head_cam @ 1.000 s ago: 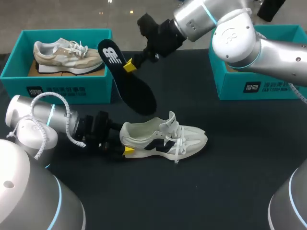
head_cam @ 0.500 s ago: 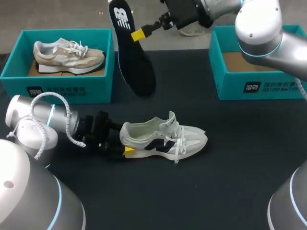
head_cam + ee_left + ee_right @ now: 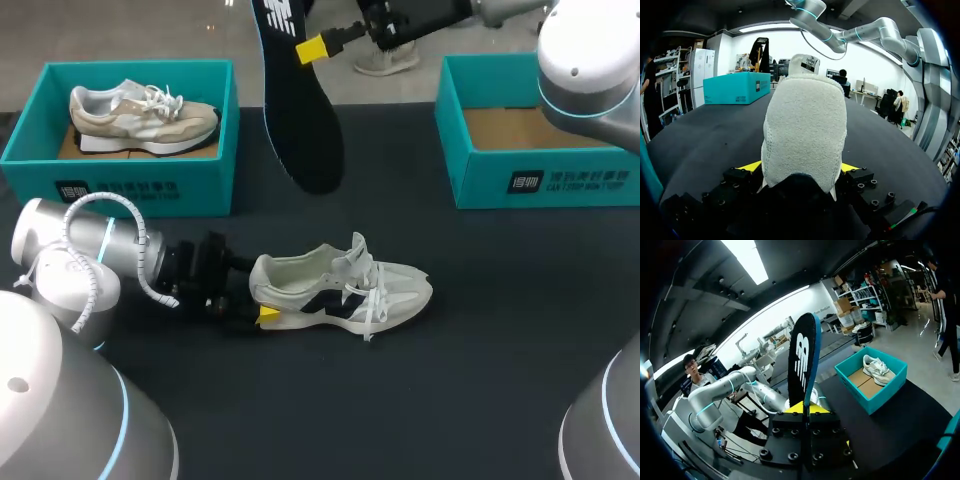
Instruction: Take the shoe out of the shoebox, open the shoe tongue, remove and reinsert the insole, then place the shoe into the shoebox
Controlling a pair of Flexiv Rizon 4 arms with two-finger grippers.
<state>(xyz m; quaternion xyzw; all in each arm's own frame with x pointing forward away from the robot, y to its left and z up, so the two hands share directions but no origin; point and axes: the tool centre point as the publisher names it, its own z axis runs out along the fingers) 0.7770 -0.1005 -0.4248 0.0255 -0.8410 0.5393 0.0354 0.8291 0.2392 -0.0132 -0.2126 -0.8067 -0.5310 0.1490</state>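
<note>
A white shoe [image 3: 345, 288] with a dark side mark lies on its sole on the black table [image 3: 480, 340], toe pointing right. My left gripper [image 3: 262, 300] sits at its heel. In the left wrist view the heel [image 3: 805, 130] fills the gap between the yellow tips, and both fingers press its sides. My right gripper [image 3: 312, 47] is shut on a black insole [image 3: 300, 110], held high above the table's back edge with the insole hanging down. In the right wrist view the insole [image 3: 802, 357] stands up from between the shut tips of the right gripper [image 3: 805, 408].
A teal shoebox [image 3: 120, 185] at the back left holds a beige shoe [image 3: 140, 112]. A second teal shoebox [image 3: 530, 182] at the back right shows only its brown cardboard floor. The black table lies bare in front of the white shoe.
My right arm has lifted the insole higher and carried it to the right, away from the shoe. The left arm and the white shoe have stayed still.
</note>
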